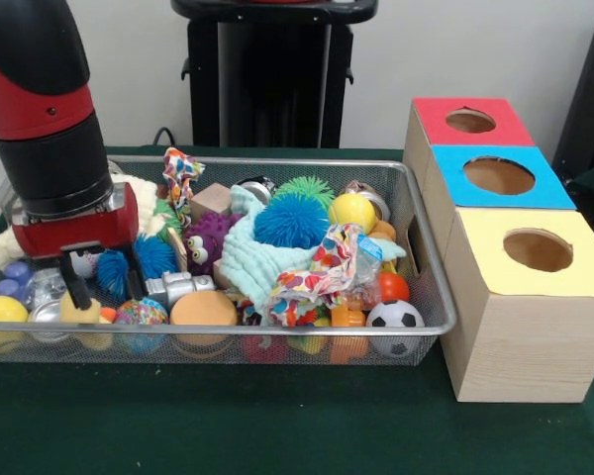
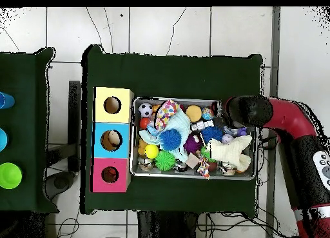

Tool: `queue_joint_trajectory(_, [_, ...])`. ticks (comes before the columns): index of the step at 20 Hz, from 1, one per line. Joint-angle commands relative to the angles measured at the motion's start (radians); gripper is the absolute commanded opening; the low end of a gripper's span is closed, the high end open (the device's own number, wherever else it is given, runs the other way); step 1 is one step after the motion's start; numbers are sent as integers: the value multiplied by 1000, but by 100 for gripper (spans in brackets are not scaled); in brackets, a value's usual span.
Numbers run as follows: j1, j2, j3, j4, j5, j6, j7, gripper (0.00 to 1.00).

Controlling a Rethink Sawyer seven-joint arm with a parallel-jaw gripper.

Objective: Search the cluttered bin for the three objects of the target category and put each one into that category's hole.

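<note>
a: end effector [image 1: 101,280]? 
b: down in the bin [image 1: 431,297], left end in front view. fingers fully open, one over a yellowish toy [image 1: 79,310], not gripping it.
a: other toys?
b: purple furry one [image 1: 210,236] mid-bin, beside the blue puffball [image 1: 290,220].
a: hole [image 1: 498,175]?
b: blue-topped box, middle of three, on the counter [image 1: 228,421] just right of the bin. something pale inside, overhead view.

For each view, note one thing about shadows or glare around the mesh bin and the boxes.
Front view: soft, even light; the mesh bin throws a faint shadow on the green cloth, and the blue box's hole is lit inside. Overhead view: the red and yellow boxes' holes look darker; no glare.
</note>
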Motion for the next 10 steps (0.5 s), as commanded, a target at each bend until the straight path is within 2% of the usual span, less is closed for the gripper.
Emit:
queue_joint_trajectory(1, [1, 64, 19, -19, -43, -44, -257, 100])
queue_joint_trajectory(7, [21, 75, 22, -53, -47, -1, -300, 100])
queue_joint_trajectory(10, [27, 51, 21, -67, -44, 64, -348, 100])
